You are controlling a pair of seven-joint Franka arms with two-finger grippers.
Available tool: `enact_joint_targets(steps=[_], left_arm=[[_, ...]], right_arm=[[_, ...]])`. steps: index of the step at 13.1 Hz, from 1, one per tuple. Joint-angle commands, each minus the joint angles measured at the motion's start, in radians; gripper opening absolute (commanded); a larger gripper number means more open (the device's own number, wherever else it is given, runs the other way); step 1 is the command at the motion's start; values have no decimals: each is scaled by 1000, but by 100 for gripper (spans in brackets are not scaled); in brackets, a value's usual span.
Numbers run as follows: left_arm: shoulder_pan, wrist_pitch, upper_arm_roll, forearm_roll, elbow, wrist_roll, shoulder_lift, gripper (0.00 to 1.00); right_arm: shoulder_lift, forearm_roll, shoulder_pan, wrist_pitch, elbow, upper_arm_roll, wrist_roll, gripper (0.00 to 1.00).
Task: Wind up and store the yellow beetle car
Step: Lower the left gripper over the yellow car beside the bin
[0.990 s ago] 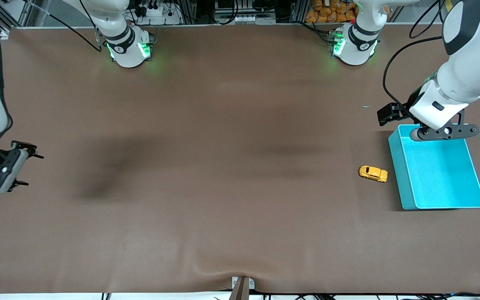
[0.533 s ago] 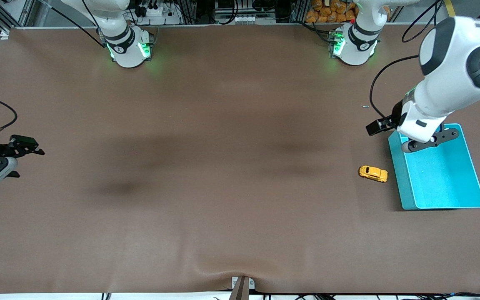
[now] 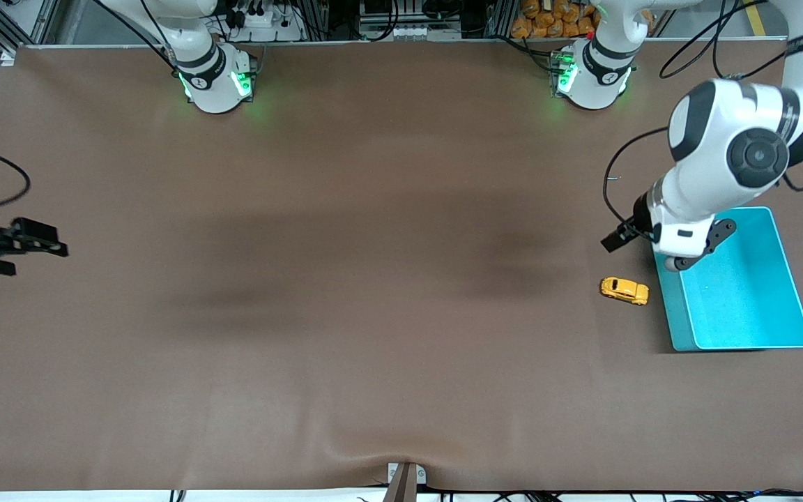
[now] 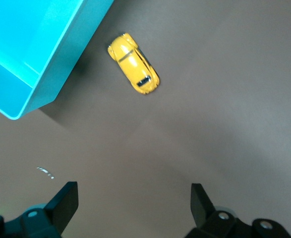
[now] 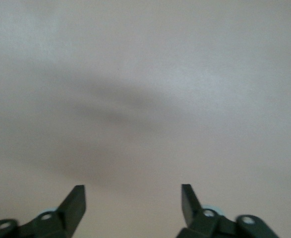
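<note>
Left gripper hangs above the table near the car; right gripper rises at the table's right-arm end.

Front view: the yellow beetle car (image 3: 624, 290) sits at right of frame, just beside the teal bin (image 3: 666, 307), with the left gripper (image 3: 680, 258) above them in frame; the right gripper (image 3: 25, 240) is at the frame's edge. Left wrist view: its fingers (image 4: 66, 201) stand wide apart, empty; car (image 4: 134, 70) upper middle, bin (image 4: 31, 54) upper corner. Right wrist view: fingers (image 5: 76, 201) apart over bare brown table (image 5: 145, 99).
</note>
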Motion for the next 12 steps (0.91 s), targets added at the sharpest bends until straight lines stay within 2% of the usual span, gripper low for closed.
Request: enact_joint_targets(steps=[1,5,9,12], left_arm=[[42,38,-6,22,-6,-105,40,100],[93,117,-3,22,-21,-202,104,100],[108,251,-1,22,-53,-329,167,100],[108,346,5,22,-53,-430,215,100]], right_arm=[[-110,6,0,-30,-60,-8,77,100],[-182,0,6,11,-145,-2,229,100],[-314,1,14,175,-346,0,295,100],[-354,0,25,170,-381,0,321,100]])
